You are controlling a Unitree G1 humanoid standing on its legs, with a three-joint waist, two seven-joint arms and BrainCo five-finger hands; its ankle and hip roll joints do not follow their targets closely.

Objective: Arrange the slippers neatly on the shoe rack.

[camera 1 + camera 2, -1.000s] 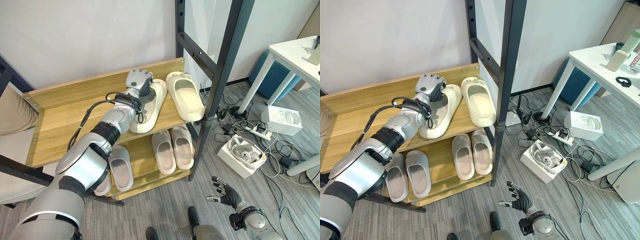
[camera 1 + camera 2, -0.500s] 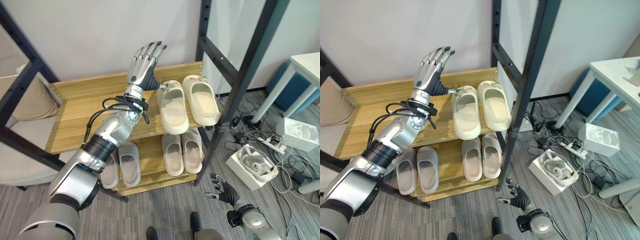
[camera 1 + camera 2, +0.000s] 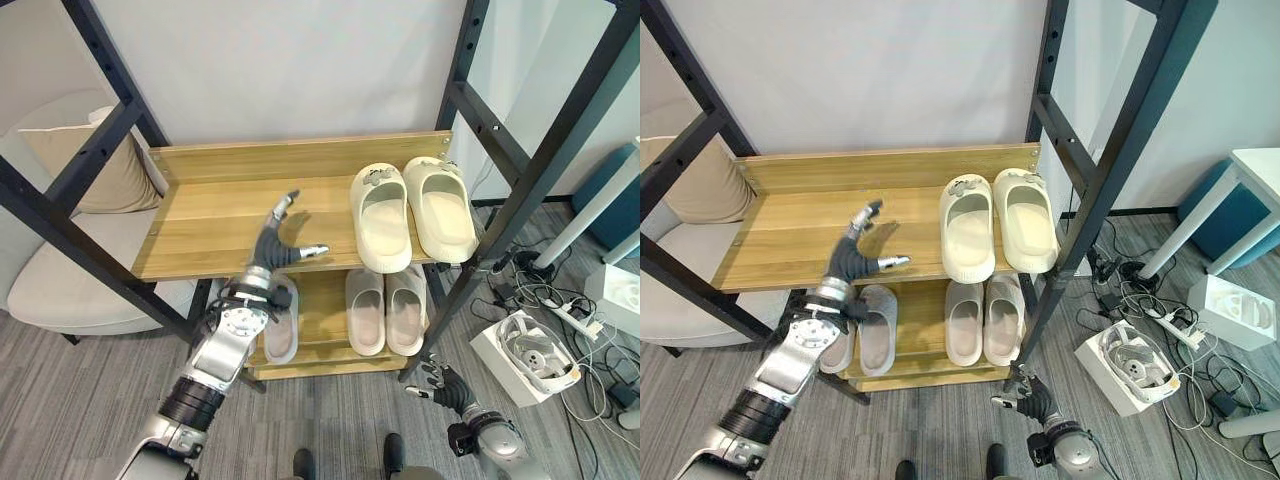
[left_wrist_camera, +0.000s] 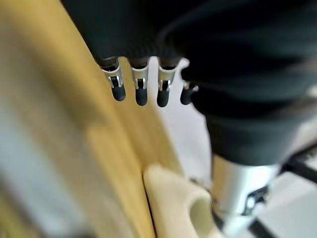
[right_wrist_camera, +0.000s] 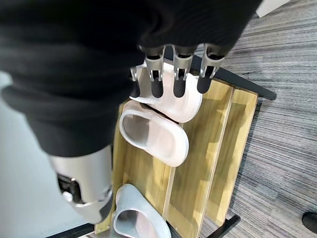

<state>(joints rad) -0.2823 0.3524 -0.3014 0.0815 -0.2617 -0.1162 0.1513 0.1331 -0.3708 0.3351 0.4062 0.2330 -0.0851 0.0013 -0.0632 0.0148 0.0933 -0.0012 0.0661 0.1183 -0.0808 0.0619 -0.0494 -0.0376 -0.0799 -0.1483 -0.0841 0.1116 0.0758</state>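
The left hand hangs before the wooden shoe rack, fingers spread, holding nothing. The cream slippers sit paired at the top shelf's 3 o'clock end. The right hand, relaxed, hovers over the floor.

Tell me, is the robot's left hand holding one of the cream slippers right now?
No. The left hand hangs open above the bare top shelf, apart from the cream slippers.
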